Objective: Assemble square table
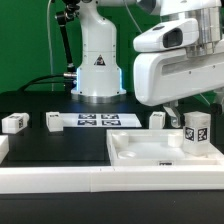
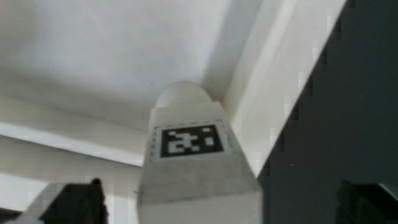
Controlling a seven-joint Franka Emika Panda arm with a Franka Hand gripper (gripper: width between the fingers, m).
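Observation:
The square table's white top (image 1: 150,152) lies at the exterior view's right, rim up. One white tagged leg (image 1: 195,131) stands upright on its near right corner. My gripper (image 1: 190,110) hangs just above that leg, largely hidden by the wrist housing. In the wrist view the leg (image 2: 191,150) shows its tag and sits between the two dark fingers (image 2: 71,205), with a gap on each side. The gripper (image 2: 221,206) is open and holds nothing. Three more legs lie on the black table (image 1: 14,123), (image 1: 52,121), (image 1: 157,118).
The marker board (image 1: 95,121) lies flat in front of the robot base (image 1: 98,70). A long white rail (image 1: 55,185) runs along the front edge. In the wrist view the tabletop's raised rim (image 2: 267,90) borders the black table (image 2: 356,100).

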